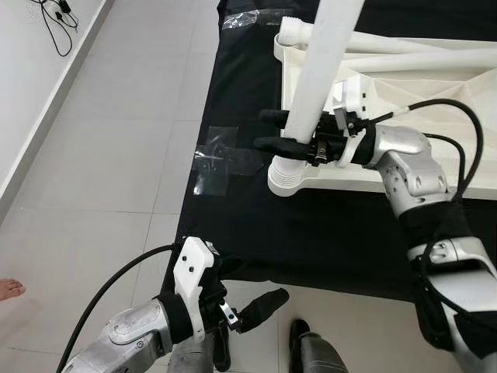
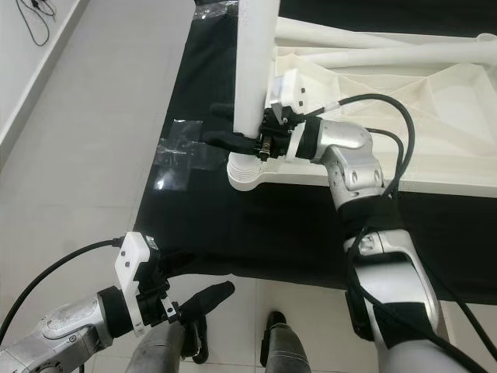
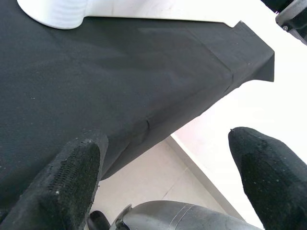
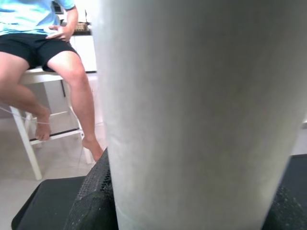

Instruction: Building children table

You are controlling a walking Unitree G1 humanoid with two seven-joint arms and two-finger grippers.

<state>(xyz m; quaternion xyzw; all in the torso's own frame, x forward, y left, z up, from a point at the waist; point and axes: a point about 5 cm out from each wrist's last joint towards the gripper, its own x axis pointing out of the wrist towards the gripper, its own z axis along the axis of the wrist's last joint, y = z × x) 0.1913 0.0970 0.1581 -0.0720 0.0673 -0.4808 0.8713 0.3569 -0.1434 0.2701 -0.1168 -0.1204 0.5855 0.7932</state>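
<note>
Head views: right gripper [image 1: 273,130] at 1 o'clock, fingers pinching upright leg [image 1: 322,70] above corner socket [image 1: 286,177] of upturned tabletop [image 1: 435,167], likely for screwing in.

Left wrist: left gripper [image 3: 158,172] at 7 o'clock, fingers spread over black cloth [image 3: 96,81], idle.

Right wrist: leg [image 4: 201,110] clamped; seated person [image 4: 43,52] beyond.

Smooth matt white plastic leg [image 1: 322,70] & tabletop [image 1: 435,85], matt black cloth [image 1: 233,210], glossy floor tiles [image 1: 116,155].
</note>
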